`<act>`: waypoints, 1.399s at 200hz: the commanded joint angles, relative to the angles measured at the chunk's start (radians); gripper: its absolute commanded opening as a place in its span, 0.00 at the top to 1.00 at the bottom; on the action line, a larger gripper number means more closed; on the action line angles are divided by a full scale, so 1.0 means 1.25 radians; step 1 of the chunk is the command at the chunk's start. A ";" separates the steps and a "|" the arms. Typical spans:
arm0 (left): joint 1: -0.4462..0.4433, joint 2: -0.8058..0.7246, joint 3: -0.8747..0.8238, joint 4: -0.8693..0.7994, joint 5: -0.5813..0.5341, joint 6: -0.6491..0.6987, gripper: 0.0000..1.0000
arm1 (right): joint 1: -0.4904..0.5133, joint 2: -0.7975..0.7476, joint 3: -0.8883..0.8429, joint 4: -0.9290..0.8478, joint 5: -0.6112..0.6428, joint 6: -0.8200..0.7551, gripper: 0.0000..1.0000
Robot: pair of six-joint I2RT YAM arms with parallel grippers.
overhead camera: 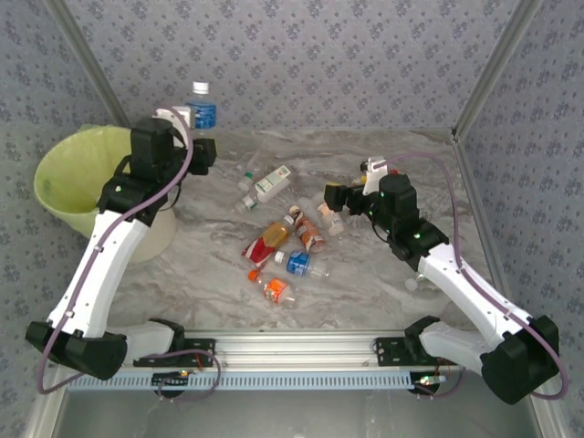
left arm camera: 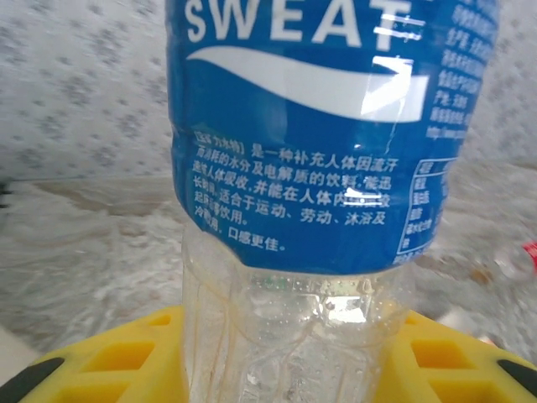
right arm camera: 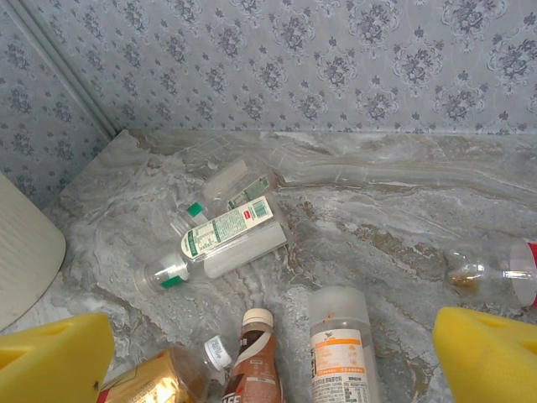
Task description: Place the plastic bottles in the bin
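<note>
The left hand (overhead camera: 199,151) (left arm camera: 277,369) was closed on the clear lower part of the blue bottle (overhead camera: 203,108) (left arm camera: 319,126). That bottle was held upright, cap up, between the yellow fingers (left arm camera: 109,361). In the top view it was seen just right of the bin (overhead camera: 78,173), beside the rim and not over the opening. The bin, lined with a lime-green bag, was set at the far left of the worktop (overhead camera: 365,292).

The right hand (overhead camera: 336,201) (right arm camera: 268,361) was spread wide, with nothing between its fingers (right arm camera: 50,357). It was held above the right side of the loose bottles, which were lying on their sides near the worktop's middle. A green-labelled bottle (overhead camera: 273,183) (right arm camera: 228,231) was farthest back. A red bottle (overhead camera: 263,246), a blue-labelled bottle (overhead camera: 299,263) and an orange bottle (overhead camera: 274,289) were nearer the arms.

In the right wrist view a brown bottle (right arm camera: 252,361) and a white-and-orange bottle (right arm camera: 340,353) were seen side by side under the hand. A clear bottle (right arm camera: 482,270) lay apart at the right.
</note>
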 commanded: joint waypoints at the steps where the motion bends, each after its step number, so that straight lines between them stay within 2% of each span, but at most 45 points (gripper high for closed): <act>1: 0.025 -0.034 0.058 -0.049 -0.184 -0.039 0.57 | 0.006 0.003 0.009 0.010 0.019 -0.012 0.00; 22: 0.081 -0.041 0.065 -0.095 -0.283 -0.061 0.57 | 0.007 0.004 0.005 0.013 0.023 -0.012 0.00; 49: 0.177 -0.062 0.033 -0.115 -0.281 -0.097 0.57 | 0.007 0.006 0.008 0.006 0.028 -0.017 0.00; 75: 0.264 -0.073 -0.013 -0.111 -0.233 -0.130 0.57 | 0.007 0.010 0.010 0.005 0.030 -0.018 0.00; 107: 0.380 -0.070 -0.061 -0.090 -0.076 -0.185 0.57 | 0.007 0.020 0.020 -0.005 0.027 -0.016 0.00; 124: 0.421 -0.059 -0.074 -0.091 -0.029 -0.218 0.57 | 0.007 0.025 0.025 -0.013 0.028 -0.015 0.00; 167: 0.438 -0.029 -0.092 -0.123 -0.016 -0.265 0.49 | 0.010 0.029 0.027 -0.021 0.030 -0.016 0.00; 198: 0.438 -0.033 -0.098 -0.126 -0.024 -0.283 0.24 | 0.010 0.031 0.030 -0.027 0.046 -0.017 0.00; 280: 0.438 -0.061 -0.108 -0.079 0.116 -0.268 0.10 | -0.004 0.088 0.065 -0.054 0.131 0.003 0.00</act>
